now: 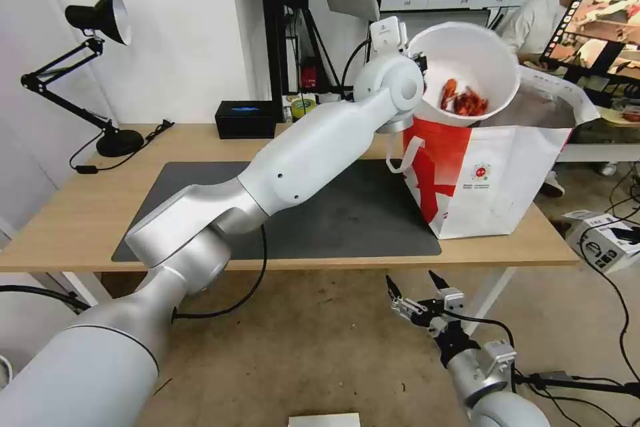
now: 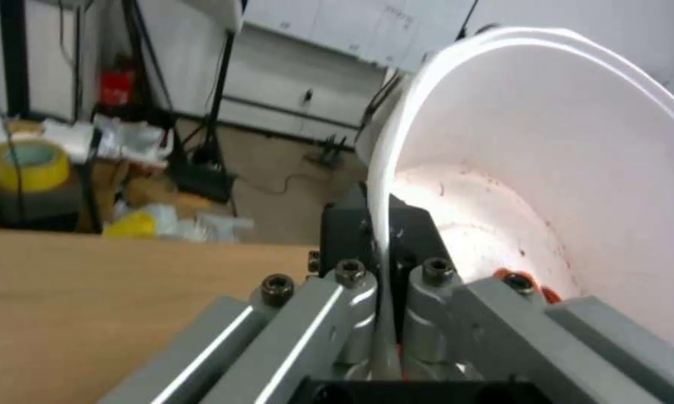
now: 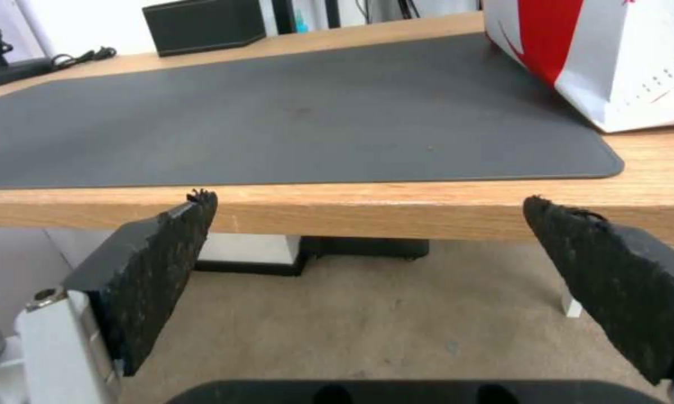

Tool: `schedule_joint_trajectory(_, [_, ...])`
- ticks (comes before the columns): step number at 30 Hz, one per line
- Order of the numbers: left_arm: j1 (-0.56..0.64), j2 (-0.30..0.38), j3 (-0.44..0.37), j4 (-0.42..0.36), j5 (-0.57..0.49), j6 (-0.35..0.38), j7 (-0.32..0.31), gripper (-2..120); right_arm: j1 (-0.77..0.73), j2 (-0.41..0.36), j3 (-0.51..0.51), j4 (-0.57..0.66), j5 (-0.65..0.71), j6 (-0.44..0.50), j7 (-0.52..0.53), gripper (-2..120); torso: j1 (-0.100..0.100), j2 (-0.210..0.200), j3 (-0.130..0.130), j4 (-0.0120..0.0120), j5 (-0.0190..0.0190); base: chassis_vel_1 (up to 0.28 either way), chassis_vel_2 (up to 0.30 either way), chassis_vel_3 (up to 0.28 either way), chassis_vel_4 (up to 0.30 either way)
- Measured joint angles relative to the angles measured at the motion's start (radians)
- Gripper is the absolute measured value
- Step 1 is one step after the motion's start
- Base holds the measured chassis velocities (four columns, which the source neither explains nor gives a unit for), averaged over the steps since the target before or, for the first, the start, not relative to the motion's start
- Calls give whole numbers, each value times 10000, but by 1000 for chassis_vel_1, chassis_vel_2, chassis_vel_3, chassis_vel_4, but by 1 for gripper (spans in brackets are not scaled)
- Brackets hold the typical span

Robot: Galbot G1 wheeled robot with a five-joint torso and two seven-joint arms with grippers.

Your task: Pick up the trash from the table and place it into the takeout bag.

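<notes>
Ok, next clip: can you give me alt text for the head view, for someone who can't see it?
The left gripper holds a tilted white bowl of red crayfish shells by its rim above the open red and white takeout bag, which stands at the right end of a wooden table. The right gripper hangs open below the table's front edge.

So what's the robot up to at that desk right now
The left gripper is clamped on the rim of the white round bowl, holding it tipped over the open mouth of the large red and white takeout bag, which stands at the right end of the long light-wood table. Red crayfish shells lie at the bowl's low side. The right gripper hangs open below the table's front edge, holding nothing.
</notes>
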Motion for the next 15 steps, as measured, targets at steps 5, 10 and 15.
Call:
schedule_joint_trajectory(5, [40, 0, 354, 43, 620, -160, 113, 0, 0, 0, 0, 0, 0, 0, 0, 100, 0, 0, 0, 0, 0, 0, 0, 0, 0])
schedule_joint_trajectory(10, [56, -2, 543, 248, 943, -190, -89, 0, 0, 0, 0, 0, 0, 0, 0, 100, 0, 0, 0, 0, 0, 0, 0, 0, 0])
schedule_joint_trajectory(15, [122, 2, 551, 285, 1063, -209, -145, 0, 0, 0, 0, 0, 0, 0, 0, 100, 0, -1, 0, 0, 0, 0, 0, 0, 0])
